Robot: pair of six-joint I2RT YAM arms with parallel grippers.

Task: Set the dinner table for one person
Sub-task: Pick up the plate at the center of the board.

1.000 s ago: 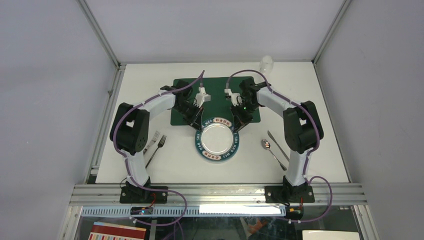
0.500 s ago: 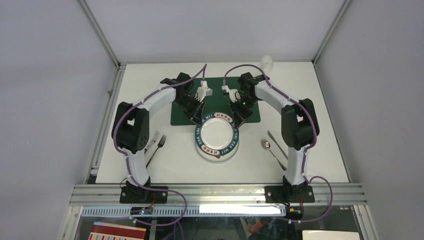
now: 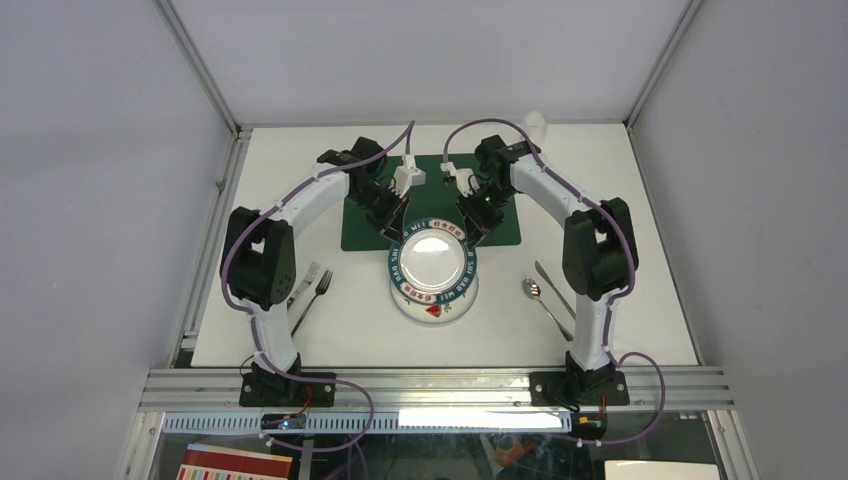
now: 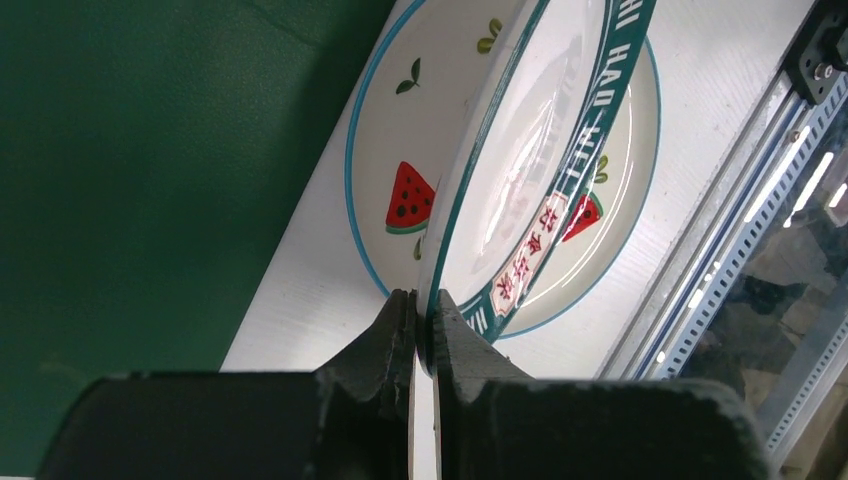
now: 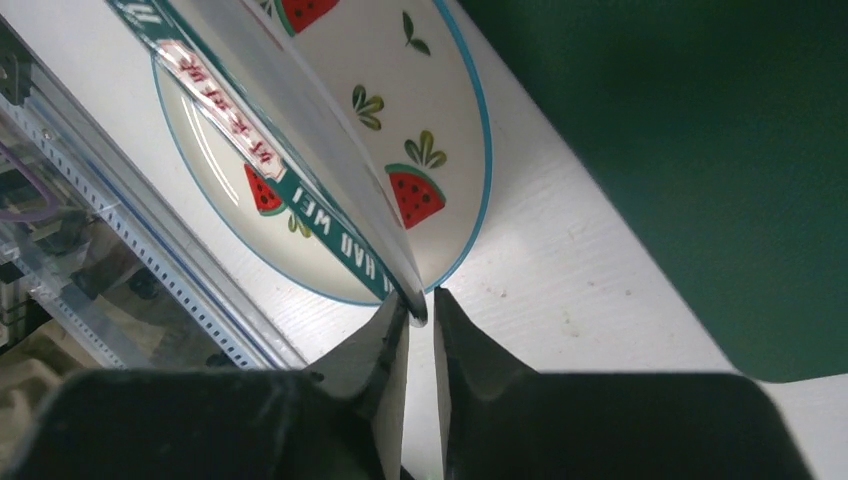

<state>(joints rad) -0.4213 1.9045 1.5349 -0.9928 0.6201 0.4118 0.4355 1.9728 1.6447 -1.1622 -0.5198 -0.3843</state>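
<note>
**Banded plate held over a second plate**

The white tabletop (image 3: 660, 320) spans the enclosure and carries a green placemat (image 3: 432, 205). Just beside the mat's near edge lies a watermelon plate (image 4: 400, 150). A green-banded plate (image 3: 432, 262) tilts above it. The left pincer (image 4: 422, 315) clamps its rim. The right pincer (image 5: 420, 315) straddles the rim; I cannot tell whether it grips.

Bright even light; glare streaks the upper plate (image 4: 530, 190).
</note>
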